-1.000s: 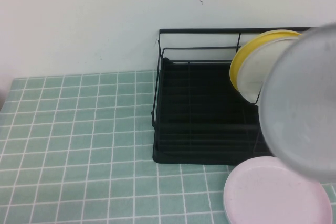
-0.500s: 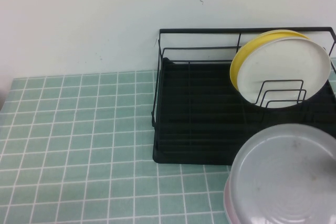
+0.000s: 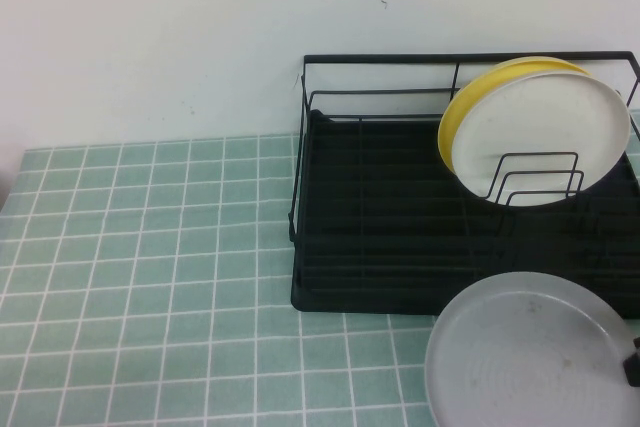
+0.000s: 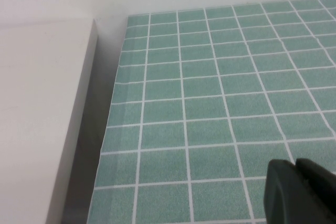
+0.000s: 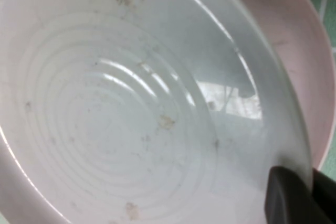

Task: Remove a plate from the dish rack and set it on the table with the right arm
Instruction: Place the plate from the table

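Item: plate [image 3: 530, 352], grey. Loc: near right of worktop [image 3: 150, 247], just in front of rack [image 3: 400, 237], out of it. Change: 1 s ago I held it high and tilted by the camera; half a sec ago lower, over the pink plate [image 5: 302, 51]; now still held, just above the pink one, whose rim shows round it in right wrist view.

Item: my right pincer [image 5: 302, 198]. Loc: at plate's right edge, black tip only in high view. Pinching the rim.

Item: my left pincer [image 4: 299, 192]. Loc: parked over bare tiles, far left. Tips pressed together.

Item: white plate [image 3: 540, 137], yellow plate [image 3: 470, 97]. In rack, upright, unmoved.

Status: plate not down yet, still over pink plate; release pending, I judge.
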You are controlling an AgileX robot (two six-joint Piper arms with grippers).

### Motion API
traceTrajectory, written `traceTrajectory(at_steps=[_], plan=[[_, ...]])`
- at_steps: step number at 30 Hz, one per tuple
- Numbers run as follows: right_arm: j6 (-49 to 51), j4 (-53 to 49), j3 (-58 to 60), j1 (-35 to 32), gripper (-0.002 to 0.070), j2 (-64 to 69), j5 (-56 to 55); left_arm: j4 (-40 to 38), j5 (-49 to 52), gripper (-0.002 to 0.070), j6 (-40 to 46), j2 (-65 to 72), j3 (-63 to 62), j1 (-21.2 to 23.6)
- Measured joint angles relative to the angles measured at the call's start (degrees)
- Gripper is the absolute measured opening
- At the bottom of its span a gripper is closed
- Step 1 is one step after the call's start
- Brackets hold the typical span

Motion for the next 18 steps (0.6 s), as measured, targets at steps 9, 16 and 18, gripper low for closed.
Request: traceTrajectory(at_steps=[9, 16, 18], plan=[[-1.3, 0.4, 0.0, 0.0, 0.001, 4.2, -2.4, 0.0, 0.0, -0.0003, 0.0, 0.0, 0.0, 0.0], [-1.3, 0.7, 0.0, 0.0, 0.0019, 5.8, -3.9, 0.0, 0.0, -0.0003, 0.0, 0.0, 0.0, 0.0], [-1.3, 0.7, 0.0, 0.0, 0.0048, 6.0, -4.0, 0.0, 0.0, -0.0003, 0.0, 0.0, 0.0, 0.0]])
